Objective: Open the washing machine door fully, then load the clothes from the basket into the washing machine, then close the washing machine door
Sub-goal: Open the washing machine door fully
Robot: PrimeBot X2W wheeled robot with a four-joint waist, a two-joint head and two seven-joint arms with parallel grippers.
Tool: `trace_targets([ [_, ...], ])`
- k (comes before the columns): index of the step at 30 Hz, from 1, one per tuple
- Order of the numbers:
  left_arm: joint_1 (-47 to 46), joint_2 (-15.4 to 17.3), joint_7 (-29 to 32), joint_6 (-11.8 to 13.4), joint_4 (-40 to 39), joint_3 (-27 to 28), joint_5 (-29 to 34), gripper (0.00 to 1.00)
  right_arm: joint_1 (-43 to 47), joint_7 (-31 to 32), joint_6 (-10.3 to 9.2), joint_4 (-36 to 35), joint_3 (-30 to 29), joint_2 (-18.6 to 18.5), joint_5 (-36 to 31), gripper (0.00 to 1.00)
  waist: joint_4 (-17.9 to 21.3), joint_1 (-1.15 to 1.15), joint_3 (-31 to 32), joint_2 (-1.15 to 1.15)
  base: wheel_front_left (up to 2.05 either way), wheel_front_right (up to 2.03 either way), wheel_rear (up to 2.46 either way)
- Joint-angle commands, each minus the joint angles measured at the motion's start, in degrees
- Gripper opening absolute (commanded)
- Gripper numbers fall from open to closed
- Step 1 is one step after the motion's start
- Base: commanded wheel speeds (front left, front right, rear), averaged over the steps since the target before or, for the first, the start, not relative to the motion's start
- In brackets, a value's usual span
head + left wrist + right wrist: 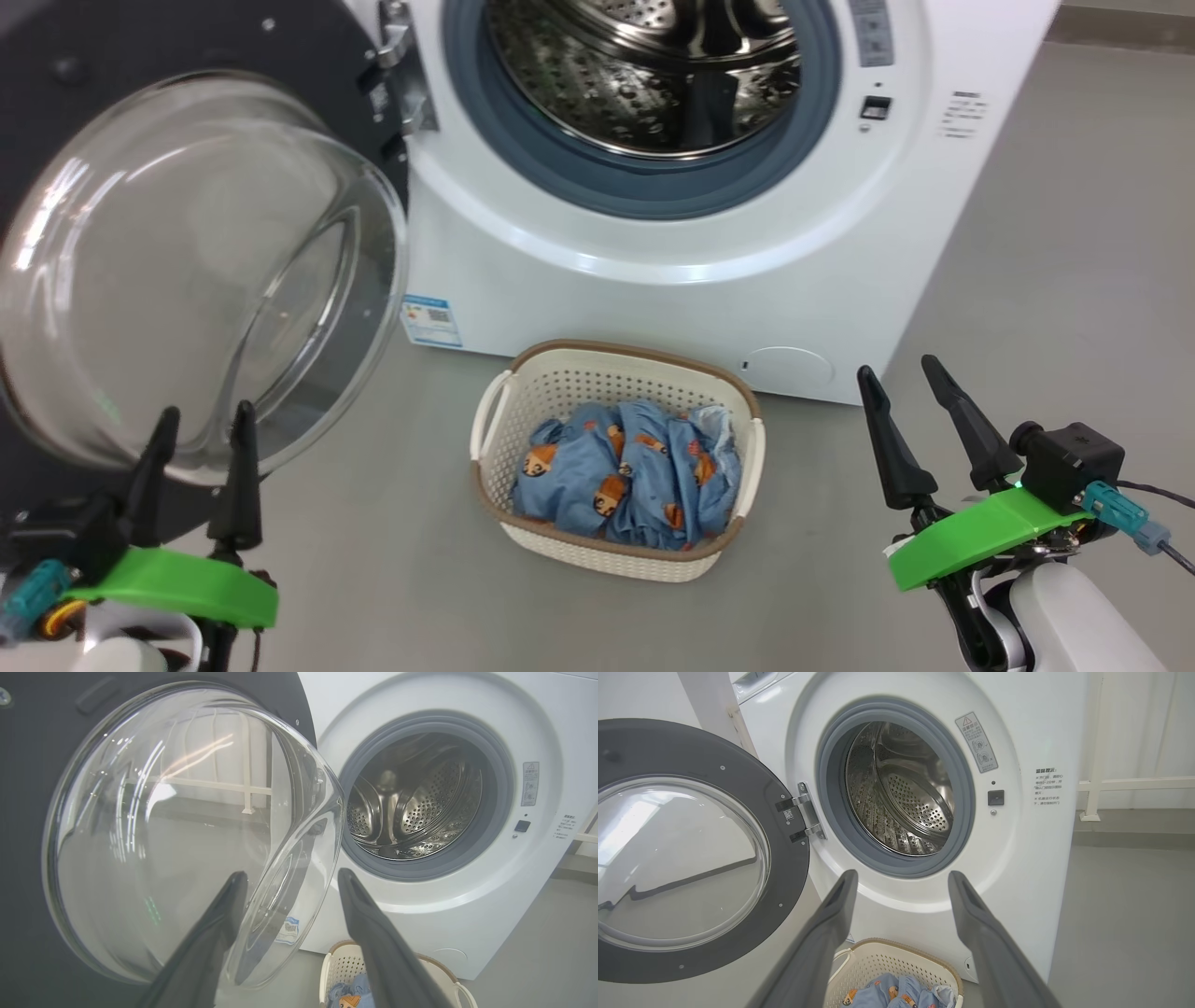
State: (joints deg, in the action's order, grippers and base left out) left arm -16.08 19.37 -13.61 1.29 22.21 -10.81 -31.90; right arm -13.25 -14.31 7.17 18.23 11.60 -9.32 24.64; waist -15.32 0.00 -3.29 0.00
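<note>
1. The washing machine is the landmark for every position below. Its steel drum gaped unobstructed inside the grey gasket, its mouth pointing straight out of the machine's front and its axis running back into the cabinet.
2. The washing machine door hung from the hinge on the machine's left edge. It was swung wide, well clear of the mouth, with the glass bowl bulging toward the robot. The opening step therefore read as done or nearly done.
3. The basket stood on the floor just before the machine's front, below the drum mouth, probably so each lift would be short. Its open top faced up. Its long axis seemed to run roughly along the machine's front, slightly skewed.
4. The clothes lay bunched in the basket below its rim, none yet in the drum. The heap had no clear long axis.
5. The left claw hovered off the machine's hinge side, before the lower edge of the door's bowl, fingers apart and holding nothing.
6. The right claw hovered off the machine's opposite front corner, beside the basket, fingers likewise apart and empty. Either arm appeared free to reach down for the clothes.
</note>
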Motion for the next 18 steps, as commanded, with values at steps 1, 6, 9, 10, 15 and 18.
trace_targets([
  [1, -0.11, 1.61, 0.07, 0.75, -2.73, 1.96, -0.12, 1.00, -0.26, -0.69, 0.32, -1.71, 1.42, -0.42, -0.74, 1.00, 2.62, 0.00, 0.59, 0.00, 0.00, 0.00, 0.00],
  [6, 2.63, 0.66, 0.40, 2.44, -6.57, 1.83, -0.44, 1.00, -0.37, -0.69, 0.32, -2.30, 1.71, -0.61, -1.12, 1.00, 6.30, 0.00, 0.79, 0.00, 0.00, 0.00, 0.00],
  [9, 3.83, 0.03, 0.35, 3.17, -7.78, 1.75, -0.66, 1.00, -0.44, -0.69, 0.32, -2.43, 2.00, -0.83, -1.60, 1.00, 8.53, 0.00, 0.94, 0.00, 0.00, 0.00, 0.00],
  [10, 4.16, -0.15, 0.31, 3.33, -8.11, 1.69, -0.69, 1.00, -0.47, -0.69, 0.32, -2.48, 2.06, -0.89, -1.71, 1.00, 9.23, 0.00, 0.98, 0.00, 0.00, 0.00, 0.00],
  [15, 5.77, -0.82, 0.13, 4.13, -9.61, 1.52, -0.81, 1.00, -0.59, -0.69, 0.32, -2.68, 2.33, -1.25, -2.12, 1.00, 12.49, 0.00, 0.99, 0.00, 0.00, 0.00, 0.00],
  [18, 6.34, -1.03, -0.05, 4.42, -10.17, 1.49, -0.74, 1.00, -0.68, -0.69, 0.32, -2.86, 2.33, -1.48, -2.27, 1.00, 14.06, 0.00, 0.89, 0.00, 0.00, 0.00, 0.00],
])
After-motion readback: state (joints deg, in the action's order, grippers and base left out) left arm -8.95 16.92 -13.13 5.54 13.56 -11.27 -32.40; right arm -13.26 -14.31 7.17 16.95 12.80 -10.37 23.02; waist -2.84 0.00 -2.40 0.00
